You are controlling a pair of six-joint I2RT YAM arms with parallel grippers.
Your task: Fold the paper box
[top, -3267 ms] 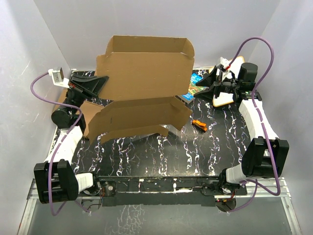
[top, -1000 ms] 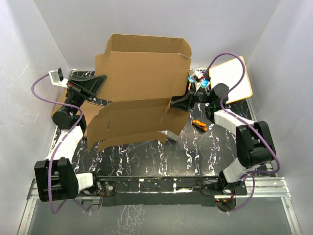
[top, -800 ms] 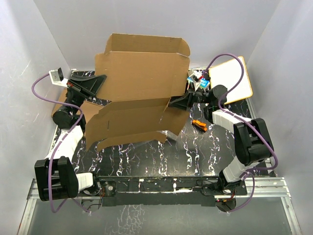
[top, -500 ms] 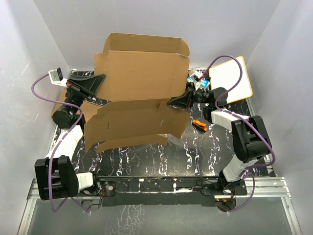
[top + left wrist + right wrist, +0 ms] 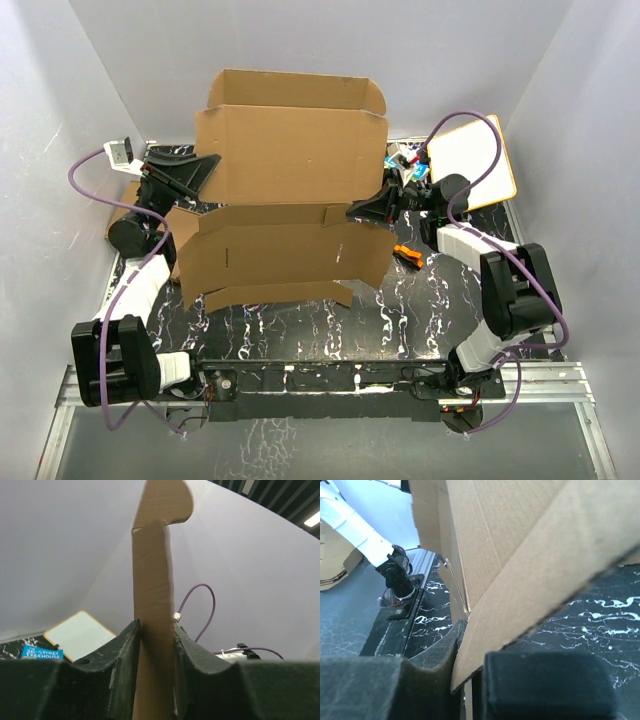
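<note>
Paper box (image 5: 290, 190): partly folded and held upright over the black marbled table (image 5: 420, 310). The back panel rises tallest, and a lower front panel faces the arm bases.

Left gripper (image 5: 207, 163): at the box's left edge, jaws narrow, with the cardboard edge pinched between both fingers (image 5: 117, 675).

Right gripper (image 5: 353, 212): at the box's right edge, closed tight on a flap.

To the right of the box, a small orange object (image 5: 407, 252) lies near on the table. A blue book (image 5: 42, 653) and a white board (image 5: 470, 160) lie farther off.
</note>
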